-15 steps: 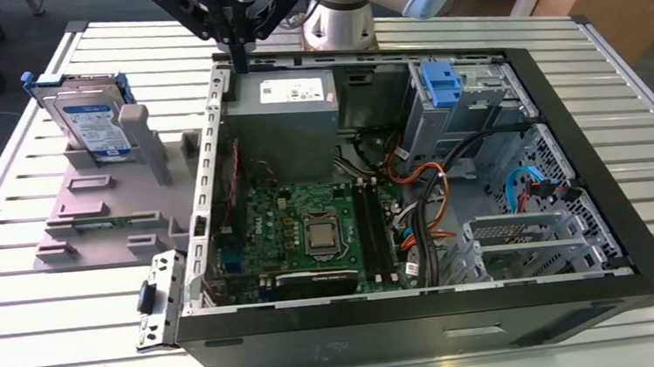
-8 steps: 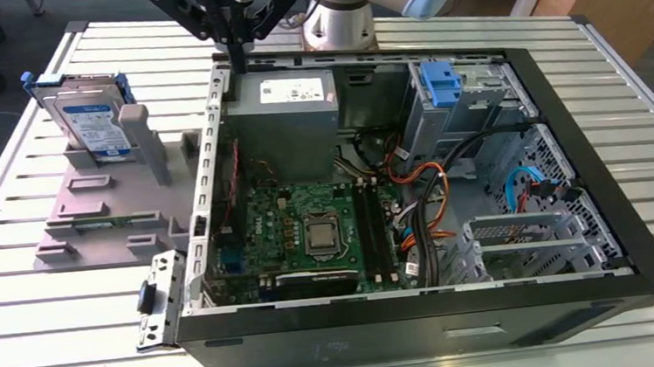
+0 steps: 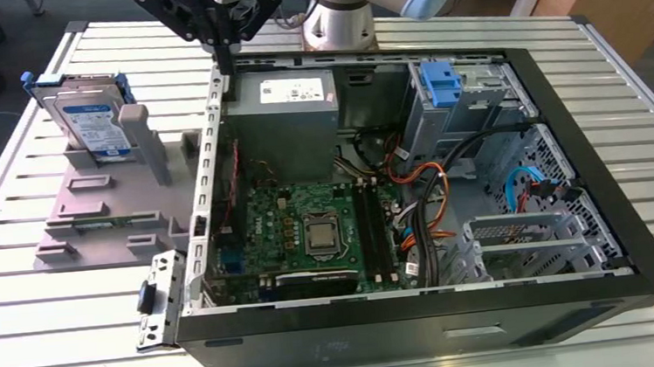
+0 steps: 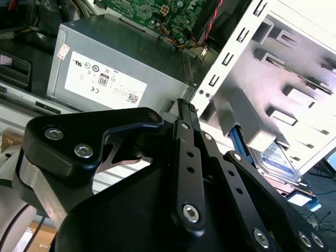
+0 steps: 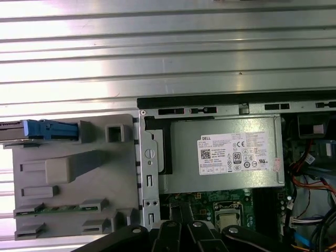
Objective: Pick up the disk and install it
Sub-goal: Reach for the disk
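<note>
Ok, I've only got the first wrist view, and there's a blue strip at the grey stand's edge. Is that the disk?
Observer: Yes. In the exterior view the disk stands upright in the grey stand, label showing.
Operator: Does the tool have it?
Observer: No. The tool hangs over the case at its rear edge by the power supply, apart from the disk, shut and empty.

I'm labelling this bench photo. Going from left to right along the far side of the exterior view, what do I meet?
The disk standing upright in the grey stand → the grey power supply box → the blue-tabbed drive cage.
</note>
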Available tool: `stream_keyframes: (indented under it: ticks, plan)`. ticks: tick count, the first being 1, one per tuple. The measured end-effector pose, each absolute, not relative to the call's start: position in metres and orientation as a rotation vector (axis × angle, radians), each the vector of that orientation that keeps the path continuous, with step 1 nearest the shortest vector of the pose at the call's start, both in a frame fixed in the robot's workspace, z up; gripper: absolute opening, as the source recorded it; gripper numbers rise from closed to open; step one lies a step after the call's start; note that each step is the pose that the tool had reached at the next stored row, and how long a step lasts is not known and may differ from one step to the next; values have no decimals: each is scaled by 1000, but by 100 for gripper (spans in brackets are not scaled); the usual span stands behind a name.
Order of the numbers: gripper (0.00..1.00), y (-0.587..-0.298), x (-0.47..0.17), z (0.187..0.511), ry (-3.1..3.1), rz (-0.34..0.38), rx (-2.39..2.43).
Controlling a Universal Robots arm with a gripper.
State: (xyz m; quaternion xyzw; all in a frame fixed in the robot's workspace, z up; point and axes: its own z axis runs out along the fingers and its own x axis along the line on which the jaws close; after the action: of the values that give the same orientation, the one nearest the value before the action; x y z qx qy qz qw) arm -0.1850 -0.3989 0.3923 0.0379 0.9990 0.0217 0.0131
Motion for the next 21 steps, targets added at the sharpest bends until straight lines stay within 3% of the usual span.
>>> stream_keyframes:
  ticks: [21]
  plan:
    - [11, -399, -193, 392, 3112, 68, 118]
